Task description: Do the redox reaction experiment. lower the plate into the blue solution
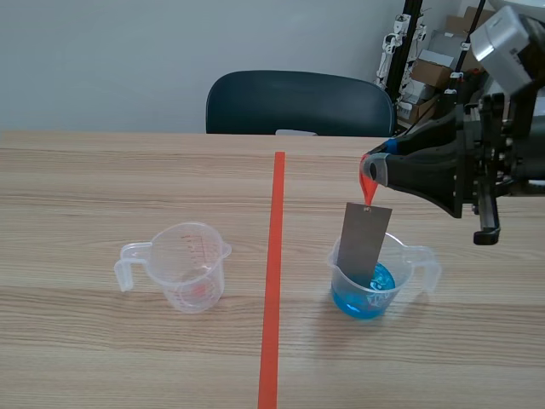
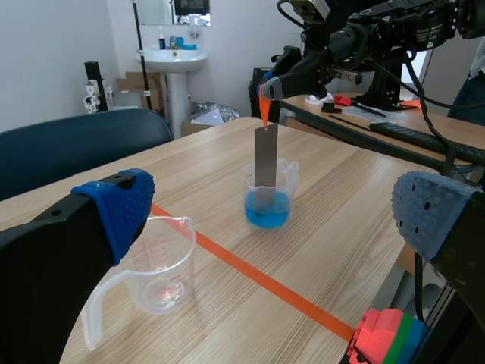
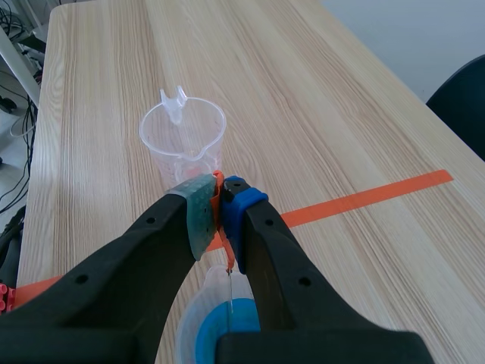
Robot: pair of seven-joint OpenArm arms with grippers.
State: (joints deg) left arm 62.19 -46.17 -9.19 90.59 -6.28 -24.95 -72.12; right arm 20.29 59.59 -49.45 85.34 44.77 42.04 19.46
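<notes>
- The plate [image 1: 364, 243] looks thin, stiff and light, probably slick. It is best held by its orange strip [image 1: 368, 189], though it may swing from there.
- The right tool [image 1: 368, 170] is pinched on that strip. The plate hangs just below it, with its lower edge inside the cup [image 1: 336, 266] of blue solution [image 1: 362, 302].
- The plate is a plain grey rectangle, slightly tilted.
- The left tool [image 2: 278, 216] stands wide, holding nothing.

Grey plate [image 1: 364, 243] upright in beaker [image 1: 423, 260], blue solution [image 1: 368, 300] below
</notes>
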